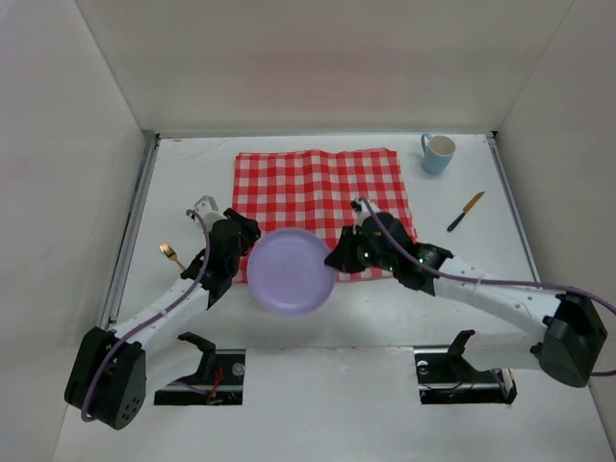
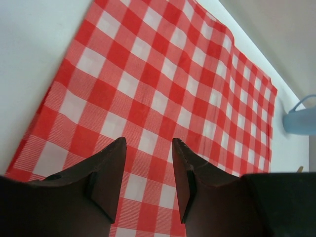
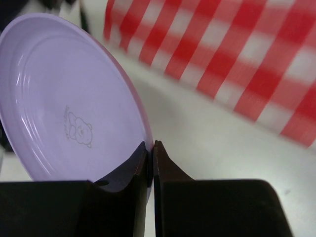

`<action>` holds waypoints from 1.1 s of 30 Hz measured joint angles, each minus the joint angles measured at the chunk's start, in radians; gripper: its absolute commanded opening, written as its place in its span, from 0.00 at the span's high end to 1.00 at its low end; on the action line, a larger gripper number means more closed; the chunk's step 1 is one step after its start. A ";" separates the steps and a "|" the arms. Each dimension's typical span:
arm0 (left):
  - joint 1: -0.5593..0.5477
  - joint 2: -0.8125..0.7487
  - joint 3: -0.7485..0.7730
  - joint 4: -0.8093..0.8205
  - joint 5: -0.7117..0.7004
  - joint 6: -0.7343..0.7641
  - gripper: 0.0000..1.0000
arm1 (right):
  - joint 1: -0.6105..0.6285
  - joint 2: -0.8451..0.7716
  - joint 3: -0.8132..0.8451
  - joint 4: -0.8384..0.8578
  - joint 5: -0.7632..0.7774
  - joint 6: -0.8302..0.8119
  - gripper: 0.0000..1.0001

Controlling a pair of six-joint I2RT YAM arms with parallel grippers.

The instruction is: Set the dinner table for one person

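A large flat matte-white counter (image 1: pixel 318 332) with white wall panels on three sides carries everything, and a red-and-white checked cloth (image 1: pixel 322 188) lies flat at its middle, towards the far wall.

At the cloth's near-left corner a round lilac plastic plate (image 1: pixel 292 270) is between the two arms, its far edge overlapping the cloth's near border. The right pincer (image 1: pixel 339 258) reaches in from the cloth's near-right side and is clamped on the plate's right rim. The right wrist view shows the two dark fingers (image 3: pixel 165 168) pressed together with the thin rim between them, and a small outlined bear printed on the plate's face. The plate is held clear of the counter.

The left pincer (image 1: pixel 241 236) hangs at the cloth's left edge. Its fingers (image 2: pixel 111 170) stand apart with nothing between them, only the checked fabric showing in the gap.

A light-blue mug (image 1: pixel 438 152) stands just beyond the cloth's far-right corner. A knife with a dark handle and yellow blade (image 1: pixel 465 212) lies to the right of the cloth, well apart from it. A small gold fork (image 1: pixel 171 254) lies to the cloth's left, beside the left arm.
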 measured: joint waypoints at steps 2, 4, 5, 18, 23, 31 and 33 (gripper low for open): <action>0.021 -0.006 -0.014 0.005 0.000 0.000 0.60 | -0.105 0.077 0.034 0.058 0.005 -0.001 0.92; 0.040 -0.010 -0.025 0.006 0.000 0.000 0.60 | -0.197 0.174 0.074 0.104 0.011 0.000 0.92; 0.048 -0.011 -0.029 0.009 0.000 0.000 0.60 | -0.237 0.224 0.093 0.120 0.013 0.000 0.92; 0.049 0.087 -0.071 0.126 0.003 0.000 0.59 | -0.461 0.657 0.344 0.173 0.032 -0.001 0.91; 0.039 0.146 -0.071 0.161 0.006 0.000 0.59 | -0.469 0.699 0.367 0.172 0.034 -0.001 0.90; 0.036 0.169 -0.071 0.192 0.007 0.000 0.57 | -0.469 0.718 0.365 0.160 0.035 0.003 0.85; 0.036 0.173 -0.071 0.197 0.007 0.000 0.57 | -0.469 0.721 0.365 0.155 0.038 0.006 0.76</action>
